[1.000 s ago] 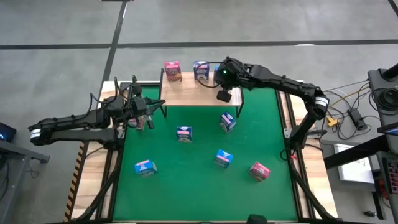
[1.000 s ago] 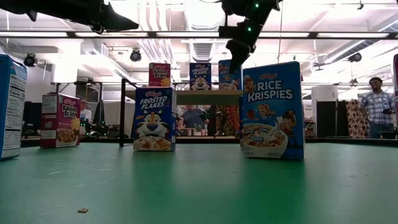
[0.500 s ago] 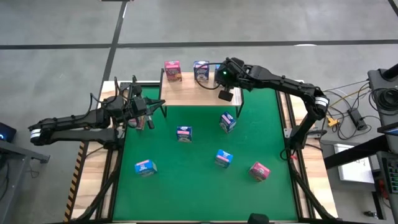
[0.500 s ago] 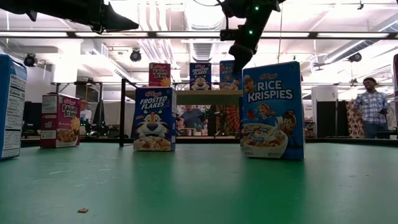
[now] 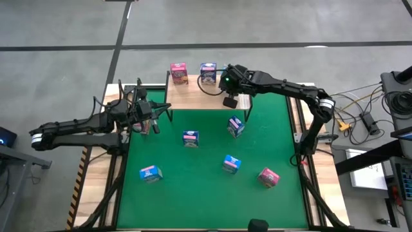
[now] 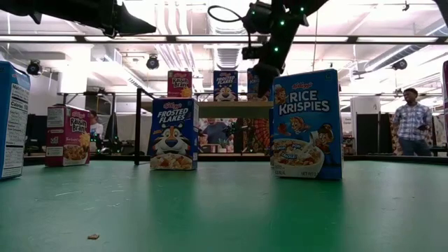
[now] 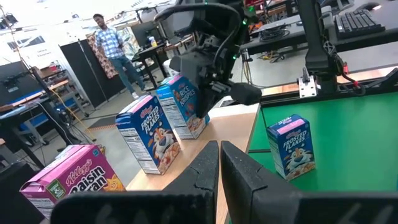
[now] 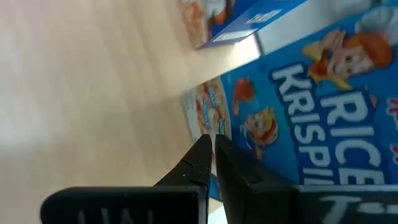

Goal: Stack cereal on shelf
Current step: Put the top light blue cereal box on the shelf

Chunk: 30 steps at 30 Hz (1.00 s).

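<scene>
Blue Rice Krispies box [image 8: 323,118] stands on shelf [image 8: 81,93] (right fingers [image 8: 214,163] clenched empty).

Looking like a robotics lab or large open workshop. Sitting on a grey concrete floor [image 5: 270,26], with a green mat [image 5: 206,193] covering a wooden counter [image 5: 96,187] and two dark arms reaching over it. Running overhead: strip lights [image 6: 105,38], exposed ducts [image 6: 231,52] and a hanging camera [image 6: 152,63]. Standing beyond: desks with a keyboard [image 7: 360,18], black partition panels [image 7: 87,74], cables [image 5: 360,109] trailing beside the rig. Walking in the background: a person in a plaid shirt [image 6: 411,126]. Posing as shop goods only: printed cereal boxes [image 6: 173,134] set out as test props.
</scene>
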{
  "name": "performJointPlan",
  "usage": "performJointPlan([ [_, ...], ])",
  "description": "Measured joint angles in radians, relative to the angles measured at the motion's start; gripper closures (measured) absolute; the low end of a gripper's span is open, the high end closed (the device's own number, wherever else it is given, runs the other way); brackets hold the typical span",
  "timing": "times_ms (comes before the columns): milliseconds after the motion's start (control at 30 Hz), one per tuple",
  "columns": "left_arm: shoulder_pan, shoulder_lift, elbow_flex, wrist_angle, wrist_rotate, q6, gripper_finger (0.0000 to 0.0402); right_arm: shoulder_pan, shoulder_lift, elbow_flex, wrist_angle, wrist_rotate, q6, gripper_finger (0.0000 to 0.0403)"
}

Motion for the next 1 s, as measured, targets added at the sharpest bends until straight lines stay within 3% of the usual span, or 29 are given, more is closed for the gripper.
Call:
performJointPlan([
  [467,0.000,0.000,0.000,0.000,0.000,0.000,0.0401,0.000,0.021,0.000,0.026,0.052,0.015,0.0390],
  [600,0.000,0.000,0.000,0.000,0.000,0.000,0.0401,0.000,0.021,0.000,0.025,0.121,0.019,0.0390],
  [1000,0.000,0.000,0.000,-0.001,0.000,0.000,0.0401,0.010,0.003,0.000,0.019,0.105,0.023,0.0390],
])
